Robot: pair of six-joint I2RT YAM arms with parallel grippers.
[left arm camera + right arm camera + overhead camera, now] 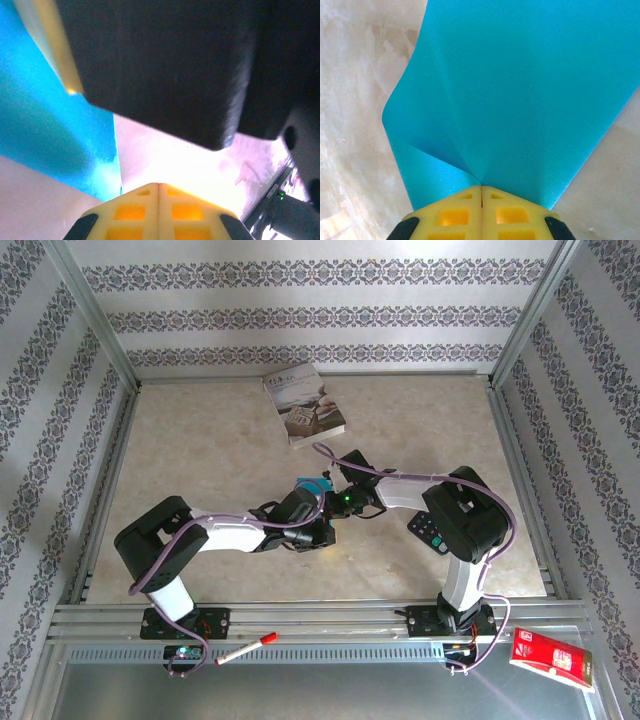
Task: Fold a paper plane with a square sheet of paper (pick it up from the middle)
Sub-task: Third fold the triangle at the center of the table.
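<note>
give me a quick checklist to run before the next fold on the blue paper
1. Right claw shut on the sheet of paper: ok, the paper puckers at its tips.
2. Left claw shut: ok.
3. Left claw actually pinching the sheet: cannot tell, the paper shows beside its fingers.
4. Sheet untorn: ok where the right wrist view shows it.
5. Room between the wrists: not ok, a dark casing hangs close over the left claw.
6. Book out of the way: ok, at the table's far side.
</note>
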